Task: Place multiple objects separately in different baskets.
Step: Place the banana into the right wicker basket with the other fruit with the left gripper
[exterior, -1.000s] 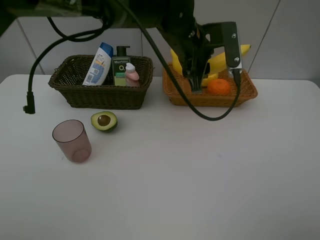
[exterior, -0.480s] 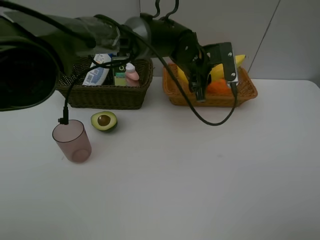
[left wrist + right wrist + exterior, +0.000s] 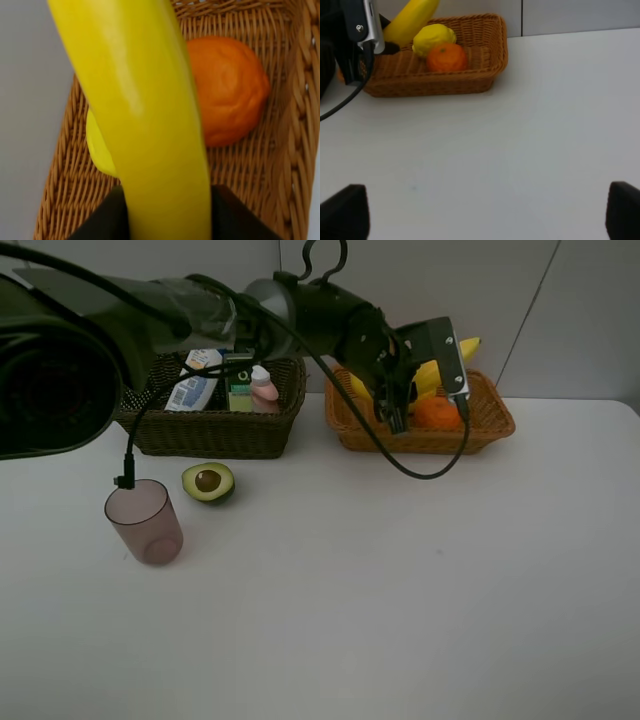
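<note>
We hold the banana [image 3: 445, 360] in the half-closed left end effector [image 3: 397, 402], tilted over the orange-tan basket [image 3: 492, 430]. This looks meant to lay it with the other fruit, though the lemon [image 3: 434, 37] and orange [image 3: 437, 412] crowd the floor beneath. Our right end effector [image 3: 482, 215] hangs wide open and empty above the counter [image 3: 400, 590], where the halved avocado [image 3: 208, 481] and mauve cup [image 3: 145, 522] wait before the dark basket [image 3: 210, 435] of bottles.

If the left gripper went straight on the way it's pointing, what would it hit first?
The left gripper holds the banana, pointing down into the orange-tan basket. Going on, the banana would probably reach the lemon first, else the basket floor; depth is unclear.
</note>
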`<state>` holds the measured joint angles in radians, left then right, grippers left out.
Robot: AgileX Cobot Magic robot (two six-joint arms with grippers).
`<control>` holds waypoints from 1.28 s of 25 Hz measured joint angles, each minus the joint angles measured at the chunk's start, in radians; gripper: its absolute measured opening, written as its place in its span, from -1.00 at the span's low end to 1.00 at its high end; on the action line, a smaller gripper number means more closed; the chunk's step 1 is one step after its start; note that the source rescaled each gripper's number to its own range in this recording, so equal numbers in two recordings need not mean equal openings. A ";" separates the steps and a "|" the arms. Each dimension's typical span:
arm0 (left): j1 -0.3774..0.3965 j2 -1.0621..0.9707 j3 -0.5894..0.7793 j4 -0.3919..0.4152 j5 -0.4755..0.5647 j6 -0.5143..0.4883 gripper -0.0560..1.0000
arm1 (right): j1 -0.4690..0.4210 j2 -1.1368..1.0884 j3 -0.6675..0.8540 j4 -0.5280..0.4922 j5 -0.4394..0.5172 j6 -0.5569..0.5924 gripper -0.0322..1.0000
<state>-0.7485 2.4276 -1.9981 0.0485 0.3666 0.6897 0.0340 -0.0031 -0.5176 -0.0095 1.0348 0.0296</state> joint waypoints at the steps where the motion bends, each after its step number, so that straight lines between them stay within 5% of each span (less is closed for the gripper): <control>1: 0.000 0.000 0.000 0.000 -0.001 0.000 -0.04 | 0.000 0.000 0.000 0.000 0.000 0.000 1.00; 32: 0.017 0.070 0.000 -0.027 0.006 -0.001 -0.04 | 0.000 0.000 0.000 0.000 0.000 0.000 1.00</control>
<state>-0.7310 2.4979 -1.9981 0.0215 0.3725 0.6886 0.0340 -0.0031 -0.5176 -0.0095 1.0348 0.0296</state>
